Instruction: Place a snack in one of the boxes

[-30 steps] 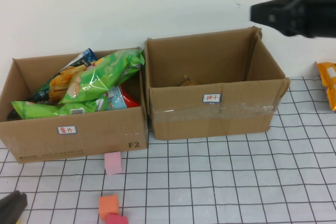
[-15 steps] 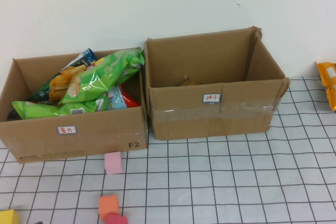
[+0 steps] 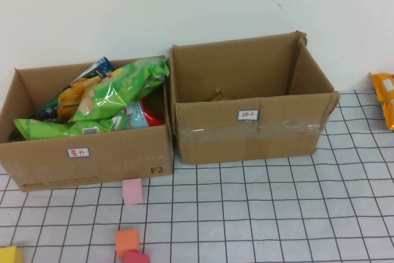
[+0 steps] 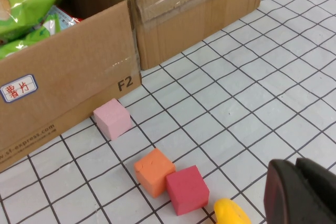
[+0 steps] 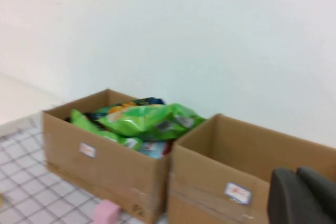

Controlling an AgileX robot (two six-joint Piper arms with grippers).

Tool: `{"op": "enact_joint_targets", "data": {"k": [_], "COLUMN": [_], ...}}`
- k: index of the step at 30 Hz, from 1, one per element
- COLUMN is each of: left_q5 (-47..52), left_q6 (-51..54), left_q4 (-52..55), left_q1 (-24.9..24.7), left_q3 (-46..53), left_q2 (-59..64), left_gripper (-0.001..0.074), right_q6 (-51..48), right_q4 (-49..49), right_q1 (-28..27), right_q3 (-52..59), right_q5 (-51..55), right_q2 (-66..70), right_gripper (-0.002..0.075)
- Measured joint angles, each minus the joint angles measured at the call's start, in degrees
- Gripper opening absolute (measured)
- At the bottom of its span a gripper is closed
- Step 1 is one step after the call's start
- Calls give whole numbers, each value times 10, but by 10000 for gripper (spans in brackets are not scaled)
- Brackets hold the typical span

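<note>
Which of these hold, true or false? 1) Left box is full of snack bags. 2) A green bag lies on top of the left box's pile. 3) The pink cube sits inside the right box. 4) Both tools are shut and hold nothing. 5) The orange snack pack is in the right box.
1) True: the left box holds several snack bags.
2) True: the green bag lies on top.
3) False: the pink cube sits on the table against the left box's front.
4) True: left tool and right tool are shut, empty.
5) False: the orange snack pack lies on the table, right of the right box.
</note>
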Motion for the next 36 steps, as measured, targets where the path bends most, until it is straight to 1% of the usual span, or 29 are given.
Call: {"op": "enact_joint_targets", "data": {"k": [9,11,13,15,18,19,21,24,26,32,36], "left_q5": [0,0,0,0,0,0,0,0,0,0,0], "left_q6": [0,0,0,0,0,0,0,0,0,0,0], "left_q4": [0,0,0,0,1,2,2,2,2,2,2], "left_q1": [0,0,0,0,0,0,0,0,0,0,0], "left_q3": [0,0,0,0,0,0,0,0,0,0,0], "left_q2": [0,0,0,0,0,0,0,0,0,0,0], "left_gripper": [-1,-1,-1,-1,-1,-1,-1,-1,-1,-1,-1], "right_q6": [-2,27,121,301,568,631,698,732,739,747,748], "right_q4": [-71,-119,-218,-384,-642,-691,-758,-774,-774,-765,-763], "right_q1": [0,-2,-14,-38,-84,-96,-124,-151,-156,-156,-156], "right_q3": [12,21,36,58,87,95,116,148,178,255,261], "right_q5": [-59,-95,-121,-118,-70,-61,-57,-58,-58,-59,-17], "right_q2": [-31,-32,-34,-45,-76,-90,-120,-160,-182,-228,-238], "right_gripper": [-1,-1,-1,-1,-1,-1,-1,-1,-1,-1,-1]}}
